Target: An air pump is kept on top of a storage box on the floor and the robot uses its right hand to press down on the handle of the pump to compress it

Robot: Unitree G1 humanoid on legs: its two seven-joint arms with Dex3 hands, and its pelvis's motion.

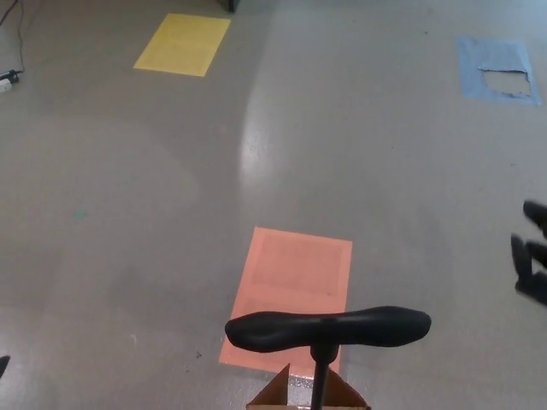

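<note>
One hand in play: the right hand (pixel 533 254) hangs at the frame edge, fingers apart and empty, well right of and above the pump handle (pixel 328 328). That handle sits fully raised on its rod over the storage box (pixel 308 395). An off-centre push would probably tip the pump off the box.

No text, label, brand, number or sign can be read anywhere. The pump handle (pixel 328 328) is plain black, and the orange (pixel 293 295), yellow (pixel 182 44) and blue (pixel 498 70) patches on the floor are unmarked.
</note>
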